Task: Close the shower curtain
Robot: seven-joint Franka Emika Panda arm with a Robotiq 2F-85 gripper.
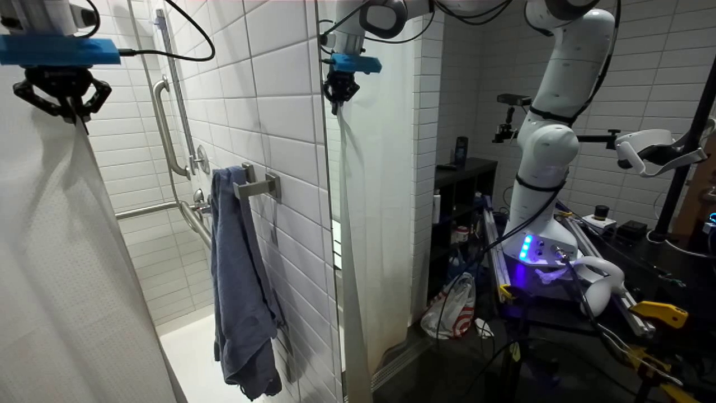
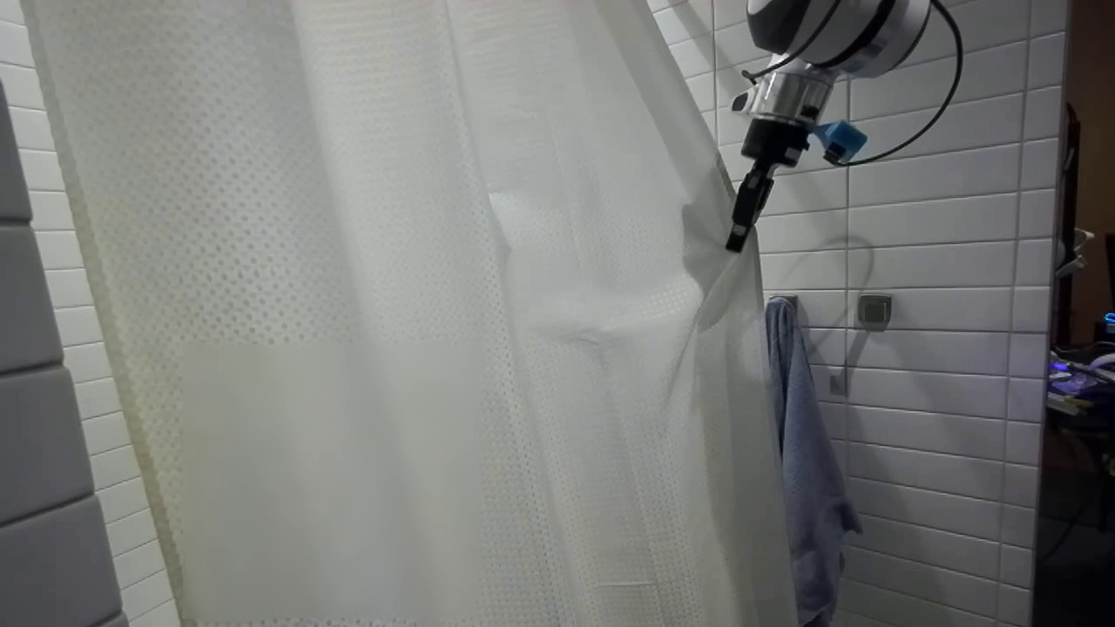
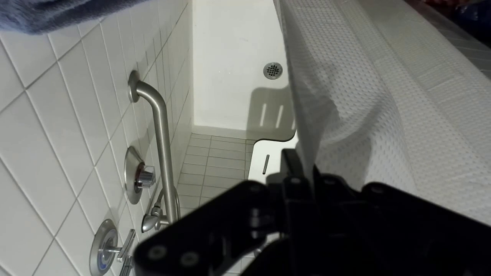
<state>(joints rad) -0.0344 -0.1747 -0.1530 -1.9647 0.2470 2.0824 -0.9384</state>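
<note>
At the free edge of the shower curtain (image 2: 375, 418), I am holding the gripper (image 2: 738, 239) clenched on the cloth: in the wrist view its jaws are pressing together with the edge running in between them, and I am seeing no space beyond that thin pinch. Creases are fanning from the grip, and behind it the sheet is hanging in soft vertical folds, filling most of the width in an exterior view. Past the edge, I am looking down at the white shower floor (image 3: 226, 38), its drain (image 3: 272, 71) and a grab bar (image 3: 162, 122) on the tiled wall (image 3: 57, 119). On that same wall the blue-grey towel (image 1: 240, 291) is hanging, apart from the gripper. I am judging the job to be well along: the curtain is spanning much of its run, but a gap is showing between its edge and the wall. Closing that gap and then letting go are, by my reading, waiting to be done.
</note>
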